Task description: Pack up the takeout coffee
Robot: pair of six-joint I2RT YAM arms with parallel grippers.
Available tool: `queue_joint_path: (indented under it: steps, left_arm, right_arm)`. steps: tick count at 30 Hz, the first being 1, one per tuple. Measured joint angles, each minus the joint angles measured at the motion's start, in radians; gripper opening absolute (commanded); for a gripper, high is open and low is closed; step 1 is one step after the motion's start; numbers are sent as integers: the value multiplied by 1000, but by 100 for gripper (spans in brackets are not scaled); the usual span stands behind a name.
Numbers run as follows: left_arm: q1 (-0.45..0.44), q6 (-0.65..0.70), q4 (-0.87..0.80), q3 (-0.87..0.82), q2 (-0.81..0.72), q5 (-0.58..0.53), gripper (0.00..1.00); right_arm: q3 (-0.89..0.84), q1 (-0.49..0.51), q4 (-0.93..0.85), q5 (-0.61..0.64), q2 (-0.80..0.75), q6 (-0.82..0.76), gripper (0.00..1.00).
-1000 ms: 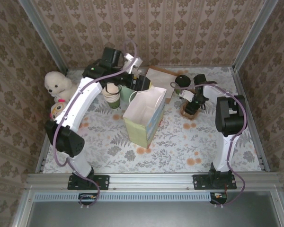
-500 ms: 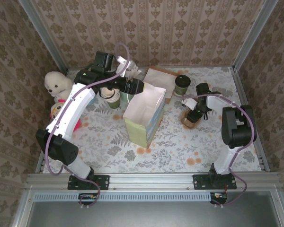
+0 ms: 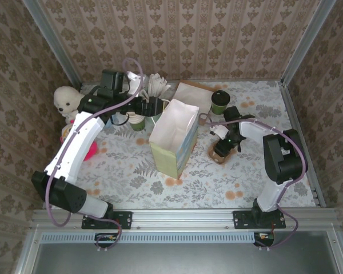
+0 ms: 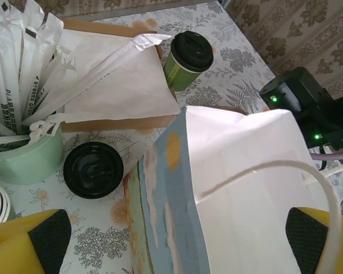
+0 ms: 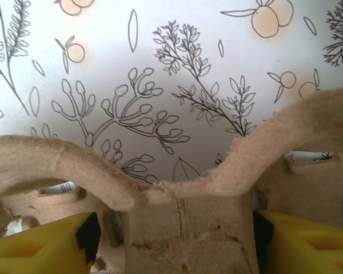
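Observation:
The takeout coffee (image 3: 220, 101), a dark-green cup with a black lid (image 4: 187, 57), stands upright at the back of the table, right of the open white paper bag (image 3: 172, 137). My left gripper (image 3: 154, 107) hovers at the bag's back-left corner. It is open wide, with the bag's blue-printed edge (image 4: 177, 217) below its gap (image 4: 171, 245) and nothing held. My right gripper (image 3: 224, 142) sits low over a brown pulp cup carrier (image 3: 219, 153). Its open jaws straddle the carrier's middle ridge (image 5: 183, 228), with a gap showing on the left side (image 5: 174, 240).
A mint cup of wrapped straws (image 4: 23, 160) and a loose black lid (image 4: 93, 169) sit behind the bag. Lidless cups (image 3: 137, 119) are stacked left of it. Flat white bags lie on a brown board (image 3: 188, 91). A plush toy (image 3: 68, 101) sits at far left.
My left arm has drawn back leftward off the bag's opening. My right gripper has slid toward the near left with the carrier, and its jaws have widened.

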Motion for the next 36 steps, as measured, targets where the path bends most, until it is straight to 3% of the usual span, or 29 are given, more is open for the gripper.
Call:
queue_joint_path:
  steps: [7, 14, 22, 26, 36]
  left_arm:
    - [30, -29, 29, -76, -85, 32, 100]
    - [75, -71, 39, -138, -105, 35, 100]
    - [87, -116, 51, -163, -115, 121, 100]
    - [98, -127, 60, -163, -127, 137, 100]
    - [99, -116, 75, -189, -328, 22, 100]
  right_arm:
    - [-1, 5, -13, 2, -5, 11, 65]
    - [1, 9, -19, 8, -3, 16, 41]
    - [9, 9, -27, 39, -99, 88, 31]
    - [6, 9, -22, 54, -198, 155, 27]
    - [34, 8, 6, 63, -600, 438, 23]
